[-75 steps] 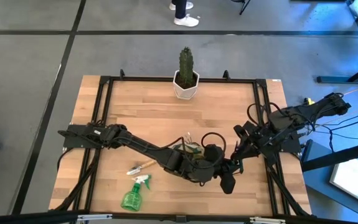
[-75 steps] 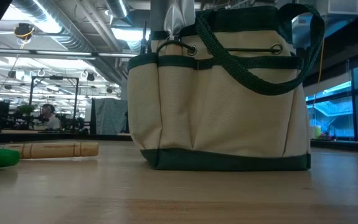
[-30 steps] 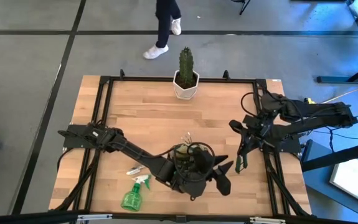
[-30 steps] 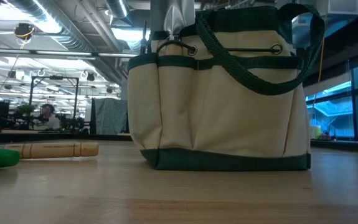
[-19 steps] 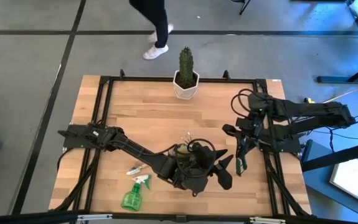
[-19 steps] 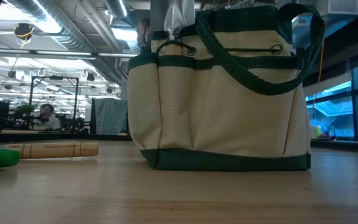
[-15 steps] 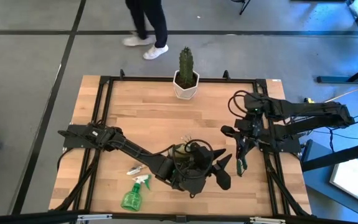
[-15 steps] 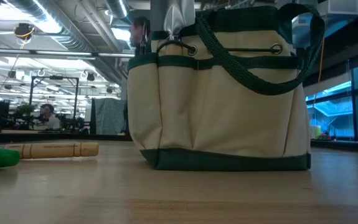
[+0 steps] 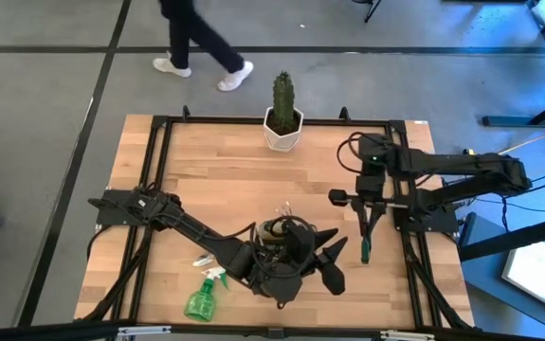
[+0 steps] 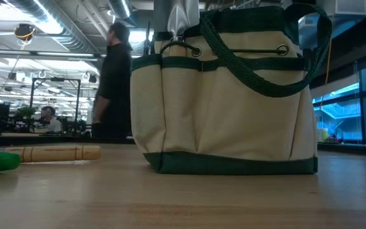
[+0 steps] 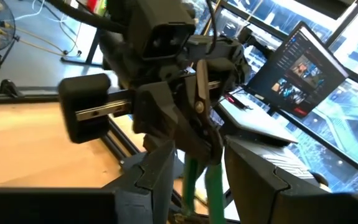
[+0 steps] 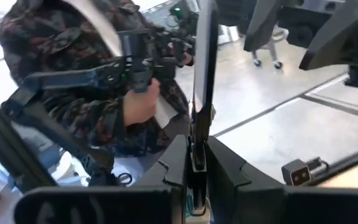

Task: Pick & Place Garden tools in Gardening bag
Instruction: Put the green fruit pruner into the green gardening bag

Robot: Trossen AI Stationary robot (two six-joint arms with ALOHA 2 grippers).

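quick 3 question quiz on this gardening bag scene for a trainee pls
1. True or false: the right gripper is shut on the shears.
2. What lies beside the spray bottle: A cactus, B wooden-handled tool, C shears?
3. Fill in: the left gripper sits over the ____.

Key: 1 true. 2 B, the wooden-handled tool. 3 bag.
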